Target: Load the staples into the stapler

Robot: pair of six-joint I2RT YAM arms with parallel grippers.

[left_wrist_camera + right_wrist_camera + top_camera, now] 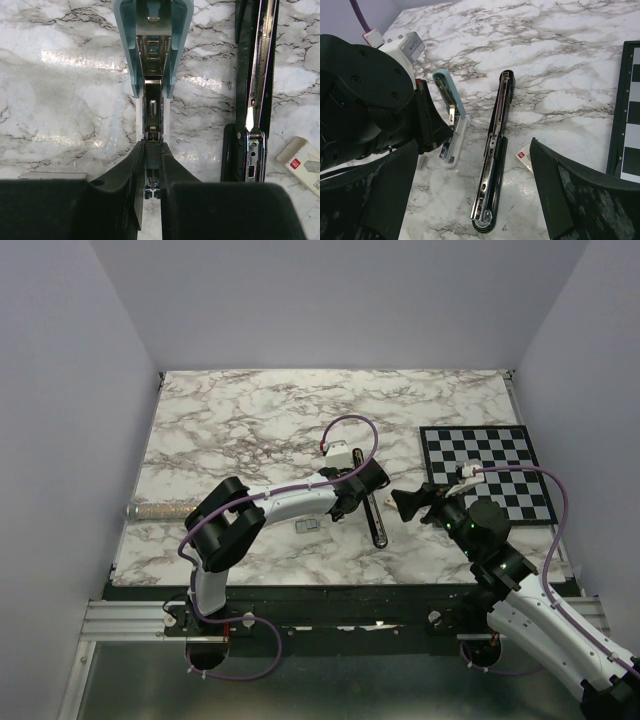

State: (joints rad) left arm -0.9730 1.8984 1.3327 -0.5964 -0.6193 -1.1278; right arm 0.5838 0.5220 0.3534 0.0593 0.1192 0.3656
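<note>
The black stapler [375, 520] [257, 85] [492, 165] lies swung open flat on the marble table, its silvery channel facing up. My left gripper [352, 500] [152, 145] is shut at the metal staple channel of a second, light-blue stapler [152, 60] [451, 117], which stands open just left of the black one. Small grey staples [305, 527] [50, 175] lie on the table near that gripper's left side. My right gripper [410, 502] [474, 147] hovers open to the right of the black stapler, with nothing between its fingers.
A white staple box with a red mark [305, 165] [524, 154] lies right of the black stapler. A checkerboard [490, 475] [625, 110] covers the table's right side. A clear tube [155, 510] rests at the left edge.
</note>
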